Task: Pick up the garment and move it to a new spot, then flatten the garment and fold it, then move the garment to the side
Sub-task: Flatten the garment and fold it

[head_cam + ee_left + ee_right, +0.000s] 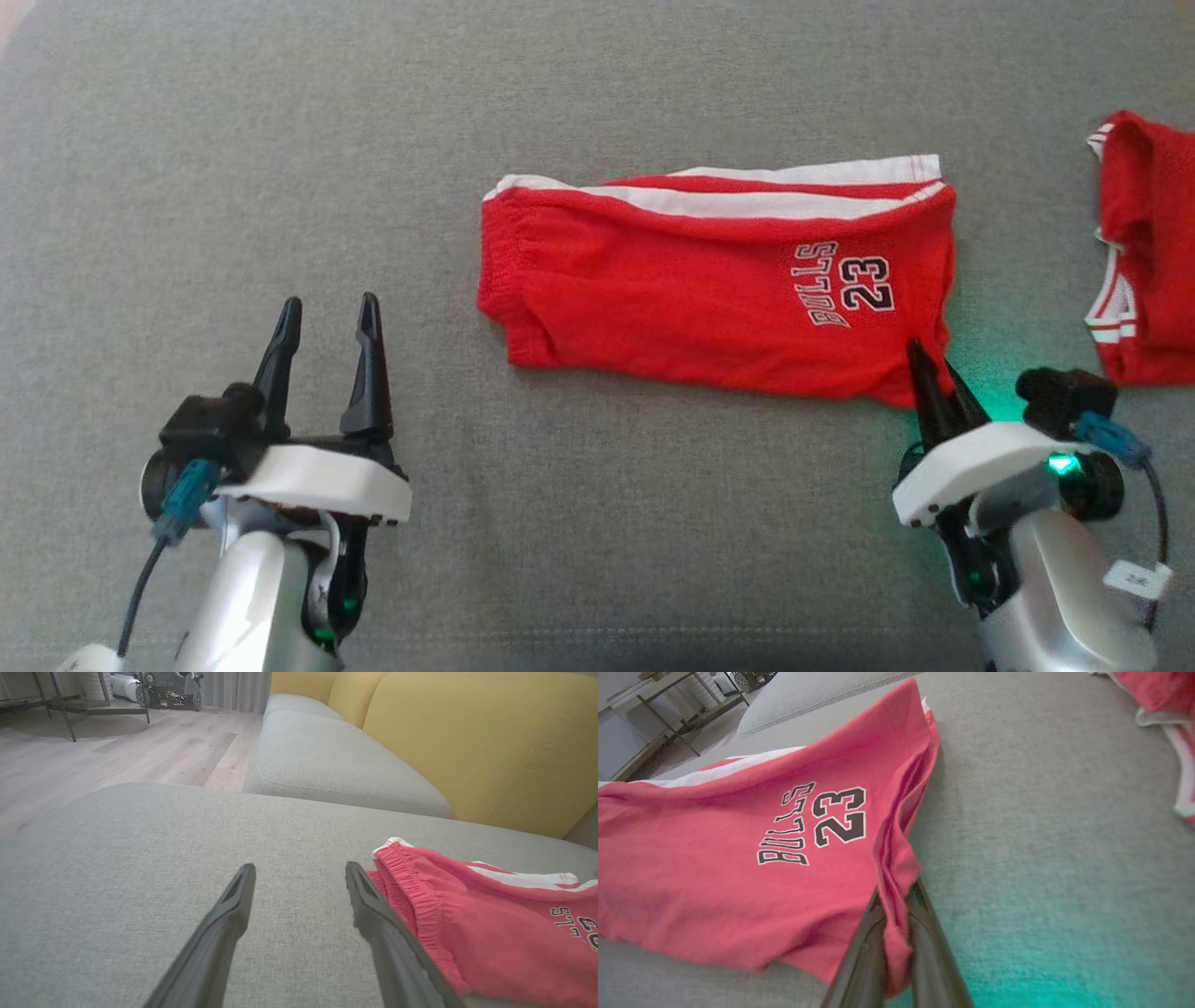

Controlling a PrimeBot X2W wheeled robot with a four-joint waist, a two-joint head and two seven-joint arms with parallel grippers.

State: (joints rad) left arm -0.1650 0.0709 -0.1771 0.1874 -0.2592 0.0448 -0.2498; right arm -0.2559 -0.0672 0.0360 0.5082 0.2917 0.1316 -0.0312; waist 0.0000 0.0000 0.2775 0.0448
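logged left gripper (327, 313) spread and empty over near left of grey sofa cushion (280, 140). found right gripper (938, 373) pinching near right corner of red bulls shorts (709, 289), flat mid-cushion, apparently already halved. judged step: further fold or shift aside. next: lift corner, keep layers together. noted second red garment (1148, 243) at right edge.

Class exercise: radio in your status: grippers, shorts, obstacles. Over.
Right gripper shut on red shorts, near corner. Left gripper open, clear of cloth. Second red garment apart, right side.
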